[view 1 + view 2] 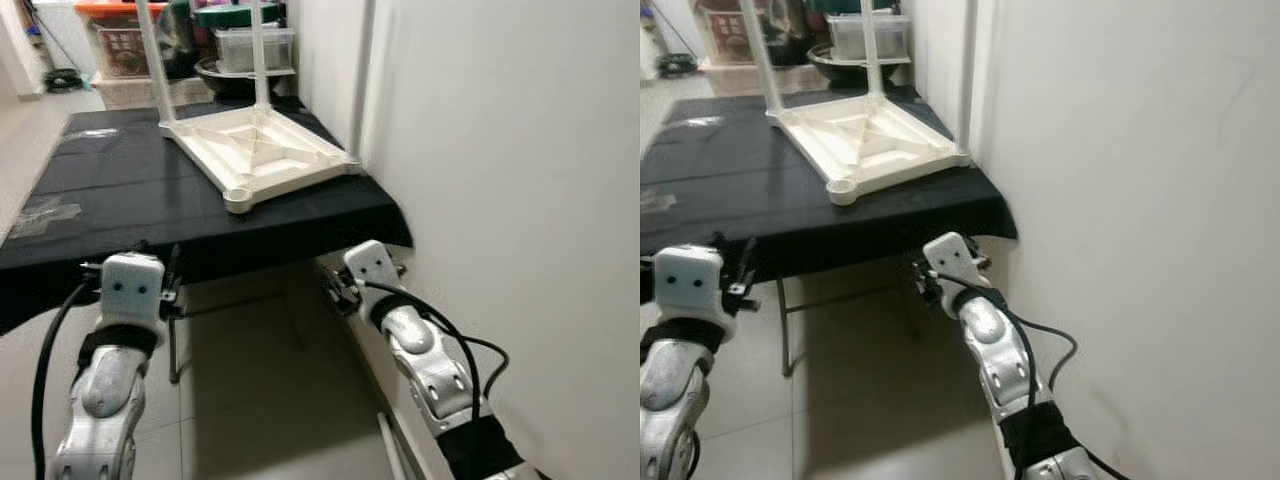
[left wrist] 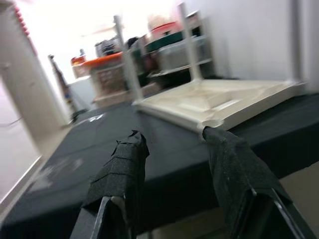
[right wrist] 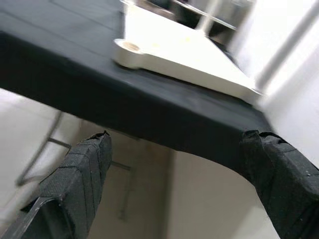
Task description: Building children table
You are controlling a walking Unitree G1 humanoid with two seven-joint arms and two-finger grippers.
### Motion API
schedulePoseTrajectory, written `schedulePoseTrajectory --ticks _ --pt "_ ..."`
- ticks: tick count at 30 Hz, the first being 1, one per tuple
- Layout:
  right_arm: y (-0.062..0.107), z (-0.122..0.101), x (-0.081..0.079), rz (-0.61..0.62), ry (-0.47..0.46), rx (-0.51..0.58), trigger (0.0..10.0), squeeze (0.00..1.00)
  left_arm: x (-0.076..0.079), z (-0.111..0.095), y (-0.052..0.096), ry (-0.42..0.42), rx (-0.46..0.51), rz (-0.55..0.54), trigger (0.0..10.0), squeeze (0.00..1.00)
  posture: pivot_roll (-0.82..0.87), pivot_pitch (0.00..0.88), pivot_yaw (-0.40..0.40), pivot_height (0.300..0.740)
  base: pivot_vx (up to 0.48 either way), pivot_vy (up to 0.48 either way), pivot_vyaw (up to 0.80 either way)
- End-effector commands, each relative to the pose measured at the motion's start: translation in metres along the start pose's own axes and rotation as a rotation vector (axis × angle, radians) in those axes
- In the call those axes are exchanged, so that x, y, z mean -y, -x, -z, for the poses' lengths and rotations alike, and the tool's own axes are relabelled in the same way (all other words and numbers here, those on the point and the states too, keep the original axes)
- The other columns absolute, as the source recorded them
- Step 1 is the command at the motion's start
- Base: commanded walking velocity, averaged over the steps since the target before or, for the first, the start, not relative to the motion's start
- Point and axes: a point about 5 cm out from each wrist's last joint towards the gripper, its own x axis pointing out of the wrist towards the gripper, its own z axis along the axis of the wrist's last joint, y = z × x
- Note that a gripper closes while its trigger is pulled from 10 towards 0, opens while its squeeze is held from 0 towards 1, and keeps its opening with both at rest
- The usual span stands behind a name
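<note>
A white children's table lies upside down on a black-covered table, close to the wall. White legs stand up from its far corners. The near corner shows a bare round socket. My left gripper is open with nothing between its fingers, above the black table's front edge, left of the socket. My right gripper is open wide and holds nothing. It sits higher than the front right corner of the black cloth, with the socket below and ahead of it.
A white wall runs close along the right. Shelves with plastic storage boxes and an orange-lidded box stand behind the table. Tiled floor lies under it, with a metal table leg and a white rod by the wall.
</note>
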Motion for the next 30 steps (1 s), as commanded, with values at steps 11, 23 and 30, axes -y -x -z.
schedulePoseTrajectory --ticks 11,23,30 --pt "0.0013 0.0043 -0.0028 -0.023 0.005 -0.011 10.0 0.0 0.0036 0.0029 -0.0006 0.009 -0.009 0.015 10.0 0.0 -0.06 0.0 -0.067 0.74 0.196 0.0 0.0" --pt "0.0004 0.0024 -0.0016 -0.02 0.017 -0.003 10.0 0.0 0.0087 0.0016 -0.0027 0.02 0.001 0.027 10.0 0.0 -0.07 0.0 -0.065 0.74 0.276 0.0 0.43" --pt "0.0007 0.0035 -0.0003 -0.018 0.029 -0.005 10.0 0.0 0.0107 0.0016 -0.0036 0.022 0.005 0.035 10.0 0.0 -0.07 0.0 -0.064 0.74 0.275 0.0 0.46"
